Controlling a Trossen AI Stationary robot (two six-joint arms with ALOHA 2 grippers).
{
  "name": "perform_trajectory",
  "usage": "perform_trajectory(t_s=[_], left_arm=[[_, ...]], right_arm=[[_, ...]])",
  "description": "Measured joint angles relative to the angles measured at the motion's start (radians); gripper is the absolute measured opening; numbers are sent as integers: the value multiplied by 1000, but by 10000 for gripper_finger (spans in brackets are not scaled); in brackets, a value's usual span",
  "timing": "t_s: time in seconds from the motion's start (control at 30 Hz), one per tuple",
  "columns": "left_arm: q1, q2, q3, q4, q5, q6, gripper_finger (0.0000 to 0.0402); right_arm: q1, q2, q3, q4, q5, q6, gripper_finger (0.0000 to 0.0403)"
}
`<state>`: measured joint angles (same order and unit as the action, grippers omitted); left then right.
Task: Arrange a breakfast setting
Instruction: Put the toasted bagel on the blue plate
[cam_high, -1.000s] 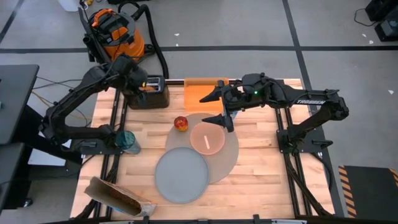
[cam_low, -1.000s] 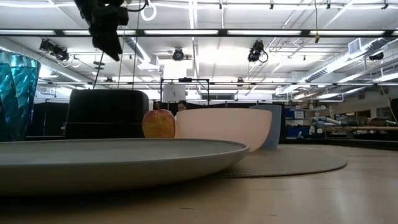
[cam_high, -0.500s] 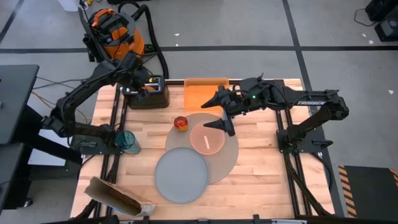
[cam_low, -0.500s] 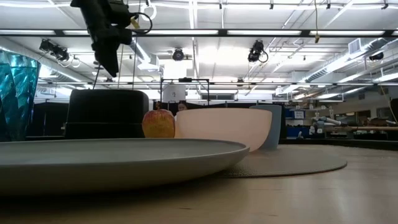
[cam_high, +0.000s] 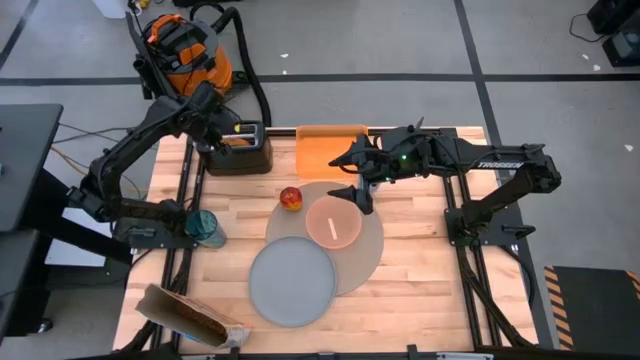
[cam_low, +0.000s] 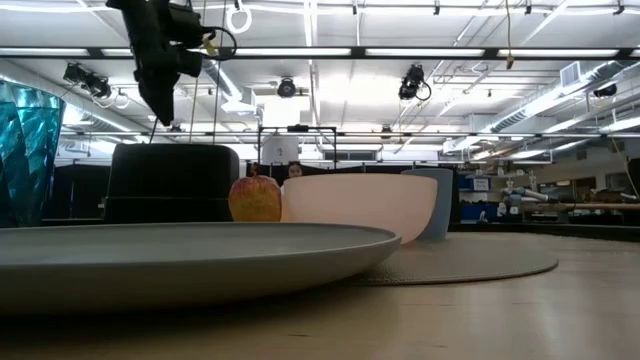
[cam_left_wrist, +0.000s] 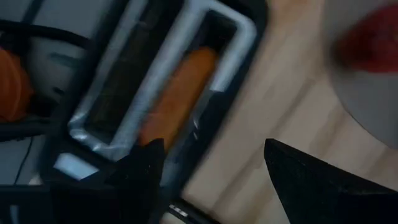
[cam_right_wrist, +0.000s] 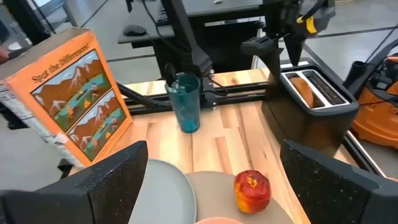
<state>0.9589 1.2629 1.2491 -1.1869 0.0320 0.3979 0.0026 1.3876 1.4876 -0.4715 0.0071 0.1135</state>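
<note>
Fingers of the left gripper (cam_left_wrist: 208, 168) hang spread directly above the browned bagel half (cam_left_wrist: 180, 93) standing in the black toaster's (cam_high: 238, 152) slot, apparently to pluck it, while the right gripper (cam_high: 352, 178) waits spread over the small pink bowl (cam_high: 333, 221).

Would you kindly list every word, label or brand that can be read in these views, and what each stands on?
"TROSSEN": white letters on the right arm's forearm, high view.
"Spot the Differences": on the orange box standing on the table, right wrist view.
The small print at the box's edge is too blurred to read.

Red-yellow apple (cam_high: 290, 198), seemingly pink bowl (cam_high: 333, 221)
</note>
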Motion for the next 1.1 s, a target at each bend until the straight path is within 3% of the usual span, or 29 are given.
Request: perform_trajectory(t_s=[0.23,0.43,0.97,1.1], left_arm=[[99,0,0,91,66,59,255],[112,0,0,98,96,173,227],[159,0,-129,257,104,216,224],[176,6,-129,299,151,218,224]], right_arm=[[0,0,0,5,0,0,374],[1,0,0,6,1,0,374],[1,1,0,6,3,3,374],[1,1,0,6,4,26,374]])
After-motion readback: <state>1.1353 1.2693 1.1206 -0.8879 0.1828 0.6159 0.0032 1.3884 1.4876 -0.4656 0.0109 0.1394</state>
